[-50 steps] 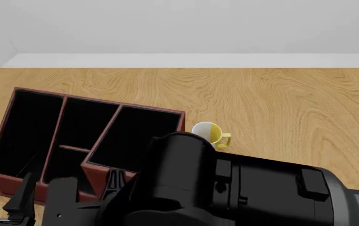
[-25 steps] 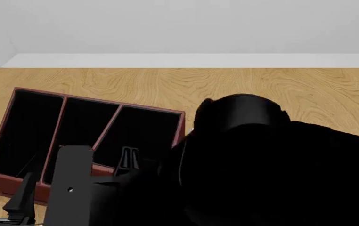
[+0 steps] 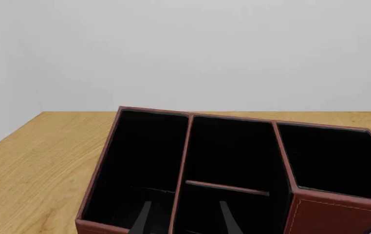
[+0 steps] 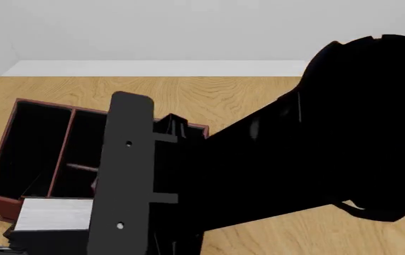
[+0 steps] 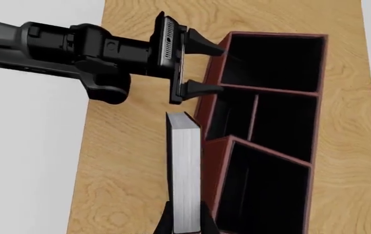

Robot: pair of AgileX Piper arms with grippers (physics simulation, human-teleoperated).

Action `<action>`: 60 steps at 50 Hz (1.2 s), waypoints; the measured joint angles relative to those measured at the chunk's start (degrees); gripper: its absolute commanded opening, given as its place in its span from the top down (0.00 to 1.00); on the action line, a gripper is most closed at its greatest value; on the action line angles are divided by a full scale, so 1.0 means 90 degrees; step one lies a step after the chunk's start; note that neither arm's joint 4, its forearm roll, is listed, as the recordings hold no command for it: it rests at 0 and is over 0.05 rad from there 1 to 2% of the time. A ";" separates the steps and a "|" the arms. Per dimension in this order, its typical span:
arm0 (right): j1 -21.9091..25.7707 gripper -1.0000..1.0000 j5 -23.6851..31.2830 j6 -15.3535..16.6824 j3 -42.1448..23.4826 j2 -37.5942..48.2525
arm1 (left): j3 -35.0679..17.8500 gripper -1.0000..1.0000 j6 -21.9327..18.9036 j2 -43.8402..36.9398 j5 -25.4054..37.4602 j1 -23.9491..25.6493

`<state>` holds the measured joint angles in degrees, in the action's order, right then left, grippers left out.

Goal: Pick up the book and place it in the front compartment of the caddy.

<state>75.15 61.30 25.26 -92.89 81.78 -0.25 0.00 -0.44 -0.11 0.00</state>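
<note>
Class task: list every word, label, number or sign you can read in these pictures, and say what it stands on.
None can be read.
The book shows only plain grey page edges.
The caddy bears stitching, no lettering.
Both arms, the right gripper and the left gripper are black and grey, with a small unreadable mark on one arm.

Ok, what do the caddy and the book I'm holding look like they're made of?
The caddy looks like reddish-brown leather or leatherette: matte, with a pale stitch line along its edge and a flat black lining inside. The book, pinched in the right gripper, looks like paper: grey, finely lined page edges between thin dark covers. It's a render, so both are guesses.
</note>
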 measured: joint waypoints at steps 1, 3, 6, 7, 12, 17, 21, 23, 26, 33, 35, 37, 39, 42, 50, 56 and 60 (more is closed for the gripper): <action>-0.0017 1.00 0.0001 0.0011 0.0002 -0.0013 | 0.0000 0.00 0.0000 0.0000 0.0000 0.0000; -0.0050 1.00 0.0007 0.0033 0.0004 -0.0039 | 0.0000 0.00 0.0000 0.0000 0.0000 0.0000; -0.0106 1.00 0.0020 0.0083 -0.0011 -0.0078 | 0.0000 0.00 0.0000 0.0000 0.0000 0.0000; -0.0125 1.00 0.0026 0.0103 -0.0025 -0.0092 | 0.0000 0.00 0.0000 0.0000 0.0000 0.0000; -0.0219 1.00 0.0061 0.0206 -0.0173 -0.0161 | 0.0000 0.00 0.0000 0.0000 0.0000 0.0000; -0.0350 1.00 0.0154 0.0334 -0.0486 -0.0201 | 0.0000 0.00 0.0000 0.0000 0.0000 0.0000; -0.0432 1.00 0.0287 0.0433 -0.0944 -0.0177 | 0.0000 0.00 0.0000 0.0000 0.0000 0.0000; -0.0463 1.00 0.0375 0.0475 -0.1257 -0.0139 | 0.0000 0.00 0.0000 0.0000 0.0000 0.0000; -0.0510 1.00 0.0520 0.0526 -0.1766 -0.0058 | 0.0000 0.00 0.0000 0.0000 0.0000 0.0000; -0.0691 1.00 0.0753 0.0676 -0.2809 0.0197 | 0.0000 0.00 0.0000 0.0000 0.0000 0.0000; -0.0744 1.00 0.0795 0.0718 -0.3045 0.0282 | 0.0000 0.00 0.0000 0.0000 0.0000 0.0000; -0.0798 1.00 0.0829 0.0748 -0.3268 0.0372 | 0.0000 0.00 0.0000 0.0000 0.0000 0.0000; -0.0858 1.00 0.0858 0.0790 -0.3460 0.0465 | 0.0000 0.00 0.0000 0.0000 0.0000 0.0000; -0.0940 1.00 0.0892 0.0848 -0.3756 0.0632 | 0.0000 0.00 0.0000 0.0000 0.0000 0.0000; -0.1067 1.00 0.0946 0.0918 -0.4452 0.1152 | 0.0000 0.00 0.0000 0.0000 0.0000 0.0000; -0.1167 1.00 0.0956 0.0927 -0.4851 0.1584 | 0.0000 0.00 0.0000 0.0000 0.0000 0.0000; -0.1235 1.00 0.0956 0.0921 -0.5036 0.1856 | 0.0000 0.00 0.0000 0.0000 0.0000 0.0000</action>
<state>64.04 69.90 33.55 -138.22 98.49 -0.25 0.00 -0.44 -0.11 0.00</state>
